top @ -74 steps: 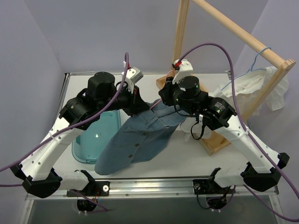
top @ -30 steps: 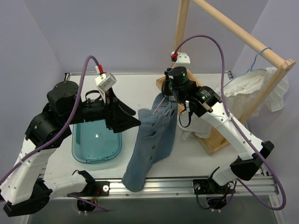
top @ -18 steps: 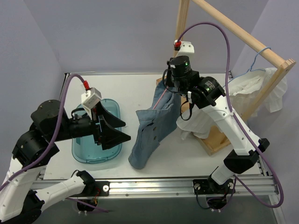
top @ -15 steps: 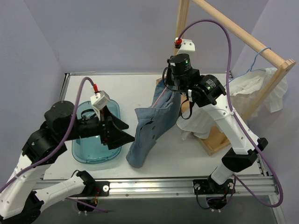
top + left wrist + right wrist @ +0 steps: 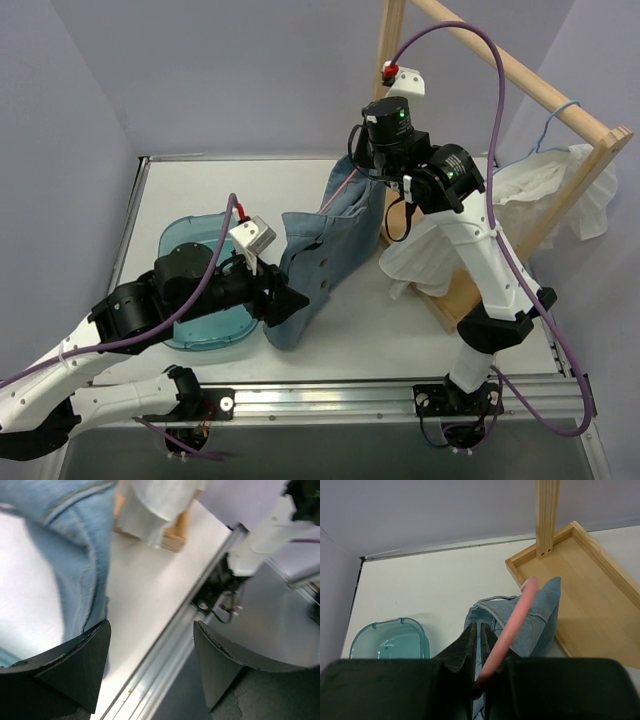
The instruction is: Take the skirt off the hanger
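Right pincer (image 5: 479, 626) is clamping the pink hanger (image 5: 515, 612), dangling the denim garment (image 5: 330, 250). Left pincer (image 5: 151, 625) is gaping empty beside its hem, near the bench's (image 5: 200, 190) 6 o'clock edge.

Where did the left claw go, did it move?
Yes. The left gripper came toward the table's near edge, from level with the teal tub's far end to beside its near right corner, at the denim garment's hem.
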`<action>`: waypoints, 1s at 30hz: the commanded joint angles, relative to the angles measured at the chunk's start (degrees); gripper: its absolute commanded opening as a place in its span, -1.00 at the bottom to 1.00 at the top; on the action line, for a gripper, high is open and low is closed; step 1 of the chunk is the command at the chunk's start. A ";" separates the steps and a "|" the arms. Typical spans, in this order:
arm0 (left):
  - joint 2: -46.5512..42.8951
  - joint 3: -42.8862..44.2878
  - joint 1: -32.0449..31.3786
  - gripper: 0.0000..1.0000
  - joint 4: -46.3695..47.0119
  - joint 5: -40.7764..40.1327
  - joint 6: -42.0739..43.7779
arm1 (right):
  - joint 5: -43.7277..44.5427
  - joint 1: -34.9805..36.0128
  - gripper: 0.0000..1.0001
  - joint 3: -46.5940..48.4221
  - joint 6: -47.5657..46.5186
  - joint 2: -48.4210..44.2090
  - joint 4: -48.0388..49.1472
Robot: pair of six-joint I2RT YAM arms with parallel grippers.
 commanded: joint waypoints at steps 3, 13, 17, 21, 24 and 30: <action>-3.54 -0.93 -2.70 0.46 2.64 -16.65 3.17 | -0.35 -0.95 -1.00 1.95 1.76 -2.62 1.80; -0.99 1.19 -4.20 0.55 0.44 -27.02 7.66 | -3.87 -2.27 -1.00 2.83 1.94 -3.51 1.80; -1.61 1.01 -4.20 0.55 -0.52 -31.33 8.63 | -5.27 -2.45 -1.00 3.53 1.94 -3.51 1.18; -1.96 1.71 -4.20 0.55 -1.59 -33.36 10.12 | -5.80 -2.62 -1.00 3.71 1.59 -3.07 0.65; -3.28 2.59 -4.20 0.56 -1.41 -33.97 12.05 | -5.98 -3.15 -1.00 3.62 1.41 -3.06 0.48; -1.18 1.28 -4.20 0.59 2.02 -26.42 12.50 | -6.68 -3.15 -1.00 3.71 1.85 -2.81 0.83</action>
